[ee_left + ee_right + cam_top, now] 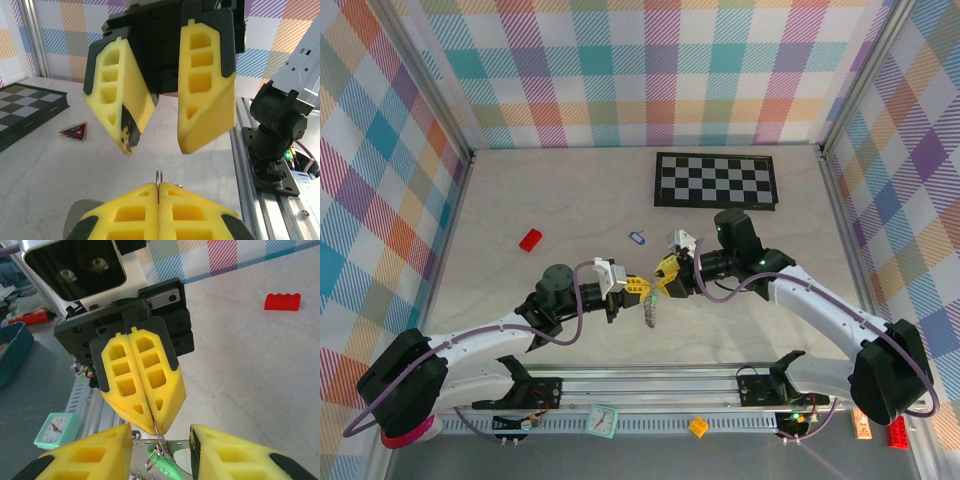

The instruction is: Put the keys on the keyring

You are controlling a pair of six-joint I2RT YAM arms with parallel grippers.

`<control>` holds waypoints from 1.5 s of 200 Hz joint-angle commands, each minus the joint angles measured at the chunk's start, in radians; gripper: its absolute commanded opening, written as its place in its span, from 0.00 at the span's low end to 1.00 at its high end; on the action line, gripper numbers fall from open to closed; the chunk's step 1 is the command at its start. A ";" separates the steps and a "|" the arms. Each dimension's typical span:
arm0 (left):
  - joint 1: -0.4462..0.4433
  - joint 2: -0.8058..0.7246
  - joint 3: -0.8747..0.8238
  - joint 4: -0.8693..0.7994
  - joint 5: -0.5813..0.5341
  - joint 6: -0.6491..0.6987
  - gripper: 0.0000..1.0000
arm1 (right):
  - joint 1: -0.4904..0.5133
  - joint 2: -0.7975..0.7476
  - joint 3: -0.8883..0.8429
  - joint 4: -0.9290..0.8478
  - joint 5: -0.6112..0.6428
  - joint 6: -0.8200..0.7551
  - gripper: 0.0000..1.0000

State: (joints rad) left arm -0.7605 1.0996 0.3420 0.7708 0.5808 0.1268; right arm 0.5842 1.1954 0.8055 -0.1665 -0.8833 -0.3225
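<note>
At the middle of the worktop: the two arms meet tip to tip, above the pale marbled surface.
Left end effector: closed, its yellow pads pressed flat together and pinching a thin metal wire that pokes up between the tips in the left wrist view.
Keyring: a loop of thin silvery-grey metal chain, gripped by the left end effector and hanging below its tips; in the top view its long axis runs from the fingertips toward the near edge.
Green key: a tiny green tag dangling from a small ring just under the left end effector's tips, long axis slanting downward, its lower end cut off by the picture's edge.
Right end effector: jaws apart, gripping nothing, facing the left one; in the right wrist view the ring and green tag sit between its two yellow pads without touching either.
Blue key: a tiny blue tag with a pale centre, flat on the worktop beyond the end effectors, well apart from the chain; too small to tell which end leads.
Black-and-white chequered board: toward the far wall.
Red block: to the left, apart from everything.
</note>
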 commanded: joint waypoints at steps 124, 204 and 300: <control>0.003 0.001 -0.001 0.100 0.059 -0.004 0.00 | 0.047 0.063 0.040 -0.056 0.003 -0.137 0.20; 0.004 -0.055 0.048 -0.151 -0.066 0.067 0.28 | 0.051 0.035 0.085 -0.190 0.072 -0.204 0.00; 0.004 -0.051 0.158 -0.394 -0.069 0.172 0.20 | 0.168 0.147 0.323 -0.534 0.356 -0.342 0.00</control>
State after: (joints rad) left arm -0.7605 1.0393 0.4633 0.4149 0.5041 0.2630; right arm 0.7280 1.3388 1.0851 -0.6201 -0.5514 -0.6113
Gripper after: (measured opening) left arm 0.229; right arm 0.046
